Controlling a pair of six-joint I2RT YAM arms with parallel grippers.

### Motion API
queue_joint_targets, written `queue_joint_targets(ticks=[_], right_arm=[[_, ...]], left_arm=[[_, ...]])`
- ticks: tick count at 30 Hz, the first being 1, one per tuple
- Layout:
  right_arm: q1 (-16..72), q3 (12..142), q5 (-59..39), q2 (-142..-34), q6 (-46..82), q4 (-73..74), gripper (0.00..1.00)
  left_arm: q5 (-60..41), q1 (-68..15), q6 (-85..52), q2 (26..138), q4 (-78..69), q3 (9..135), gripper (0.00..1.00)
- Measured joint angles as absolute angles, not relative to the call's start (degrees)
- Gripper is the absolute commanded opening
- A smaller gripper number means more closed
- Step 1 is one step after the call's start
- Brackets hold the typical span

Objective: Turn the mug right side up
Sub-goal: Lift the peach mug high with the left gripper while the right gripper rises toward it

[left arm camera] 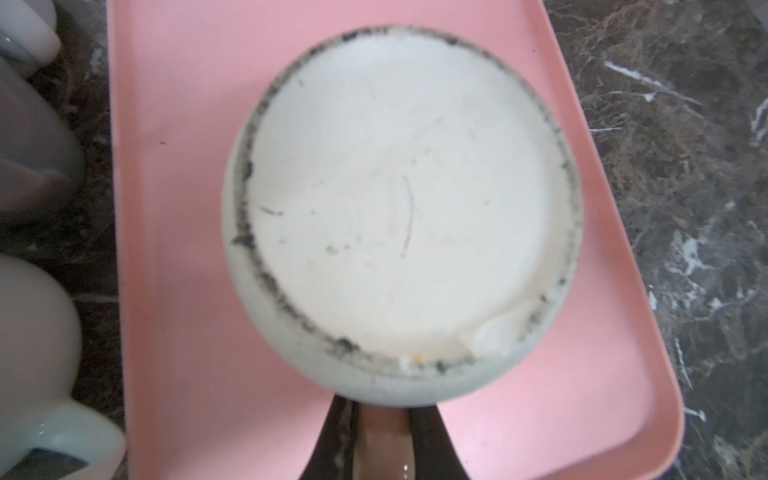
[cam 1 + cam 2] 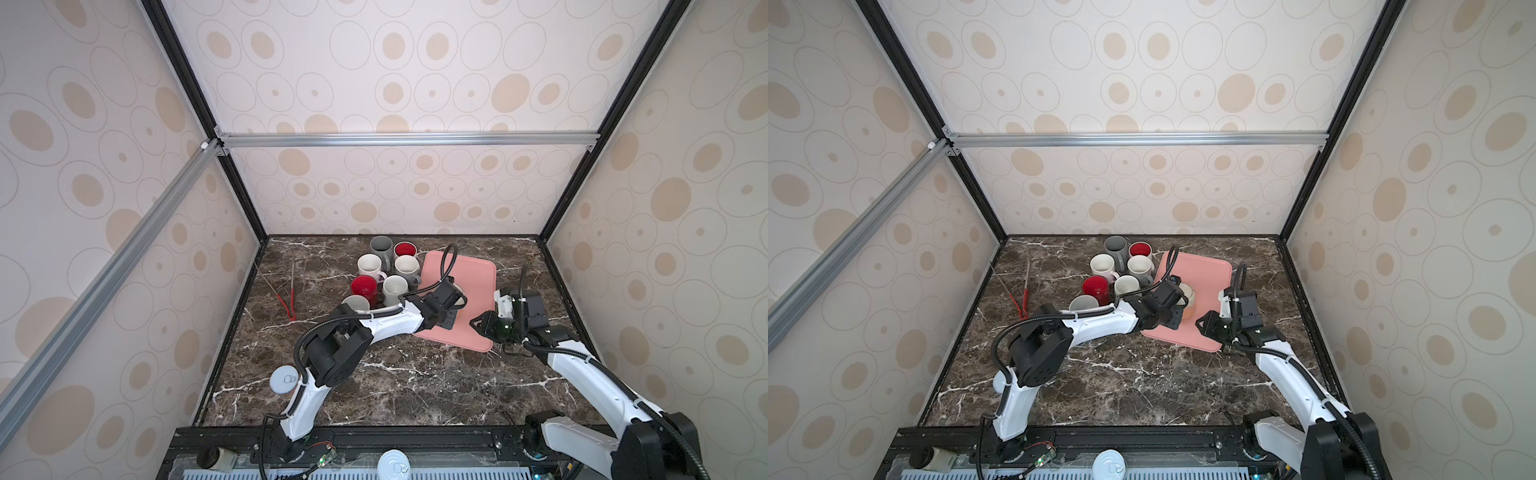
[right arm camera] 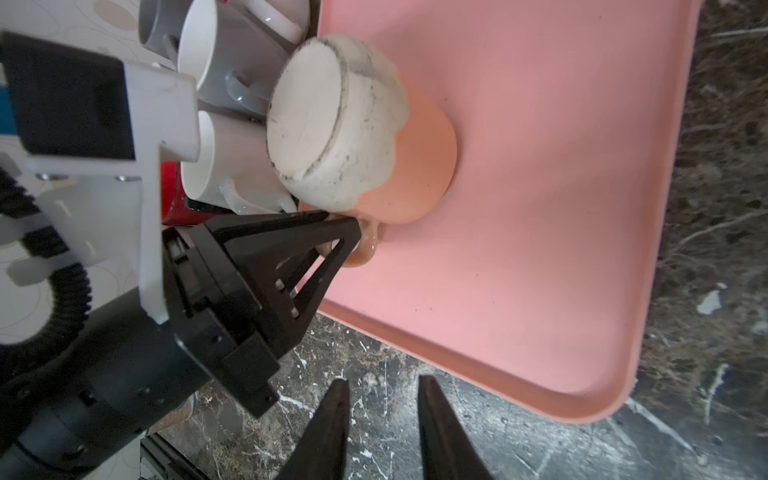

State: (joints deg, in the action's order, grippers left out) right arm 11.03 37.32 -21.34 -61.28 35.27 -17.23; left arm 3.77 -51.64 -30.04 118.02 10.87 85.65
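The mug [image 3: 345, 124] stands upside down on the pink tray [image 3: 540, 208], its cream base up and its orange rim on the tray. The left wrist view looks straight down on that scuffed base [image 1: 399, 208]. My left gripper [image 3: 345, 226] is shut on the mug's orange handle [image 3: 368, 249], which sits between the dark fingers [image 1: 424, 436]. In both top views this gripper [image 2: 1177, 316] covers much of the mug [image 2: 1187, 297]. My right gripper [image 3: 380, 384] hovers part open over the tray's right part, near its near right corner, holding nothing [image 2: 478, 322].
Several upright mugs [image 2: 386, 270], white, grey and red, crowd against the tray's left side. Red-handled tongs [image 2: 286, 291] lie on the marble further left. Enclosure walls close the table [image 2: 415, 395] on three sides.
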Motion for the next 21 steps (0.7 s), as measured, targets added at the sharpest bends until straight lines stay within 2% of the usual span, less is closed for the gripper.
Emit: queue_joint_targets(ticks=[6,11,21], right_arm=[[11.03,36.16,-23.14,-56.07,40.21,-12.27,0.37],[11.03,33.28,-25.17,-52.31,46.06,-2.74,0.40],[11.44,32.67,-33.19,-57.30,55.66,18.70,0.48]], left_arm=[[-4.47,-46.81,-34.54,106.61,-2.81,71.61,0.00],[-10.41,-42.30,-39.05,101.10,-14.55,65.28,0.00],[-18.57,-39.48,-49.65,93.51,-35.18,56.95,0.00]])
